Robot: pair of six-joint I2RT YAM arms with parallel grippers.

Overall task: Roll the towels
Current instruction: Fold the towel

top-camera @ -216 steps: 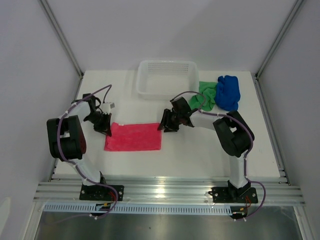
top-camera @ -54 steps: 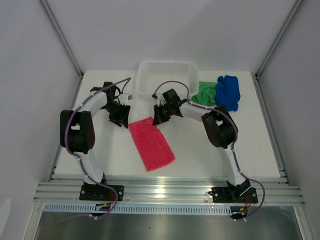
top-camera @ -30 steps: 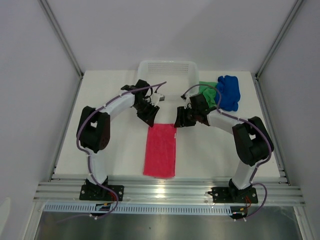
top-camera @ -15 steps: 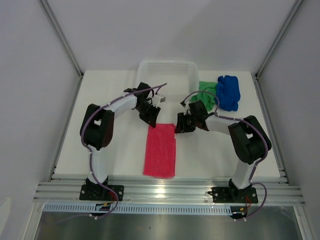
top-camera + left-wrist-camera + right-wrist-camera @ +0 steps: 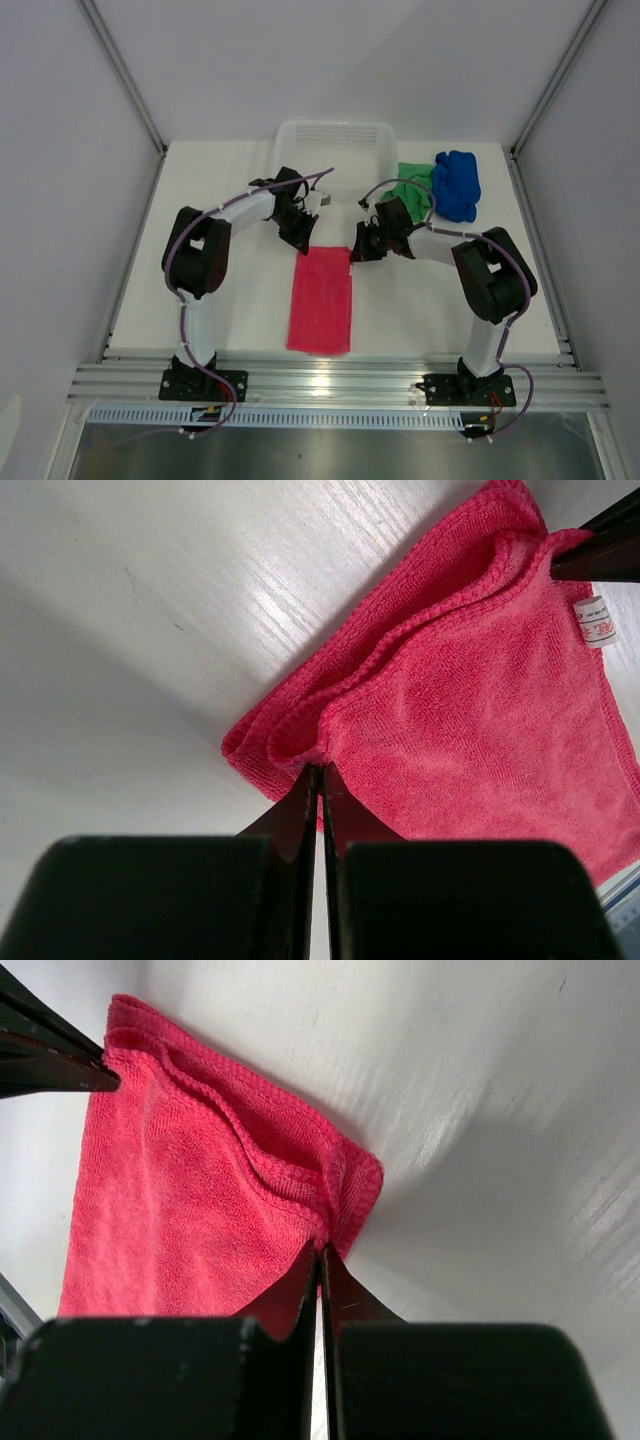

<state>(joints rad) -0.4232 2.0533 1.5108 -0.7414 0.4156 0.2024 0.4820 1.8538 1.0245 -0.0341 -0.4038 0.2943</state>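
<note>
Both grippers pinched on the far corners of the pink towel

The pink towel (image 5: pixel 320 300) lies flat on the white table (image 5: pixel 230 300), in the middle between the two arms. It is a long rectangle running from the near edge of the table towards the far side. Its far end is narrowly turned up, and the wrist views show a double ridge of hemmed cloth along that edge.

The left gripper (image 5: pixel 303 240) sits at the far left corner of the towel. Its jaws are drawn fully together, and the left wrist view shows the tips meeting right where the folded hem bunches up. The right gripper (image 5: pixel 357 250) sits at the far right corner with its jaws likewise pressed tight, nipping the puckered hem at the corner. Each wrist camera also catches the dark tip of the other gripper at the opposite corner.

A small white tag (image 5: pixel 599 621) shows on the pink cloth near the right gripper's corner.

The green towel (image 5: pixel 412 190) lies crumpled at the far right of the table. The blue towel (image 5: pixel 457 185) is heaped just to its right, touching it. The white mesh basket (image 5: pixel 335 128) stands at the far edge, just beyond the grippers
</note>
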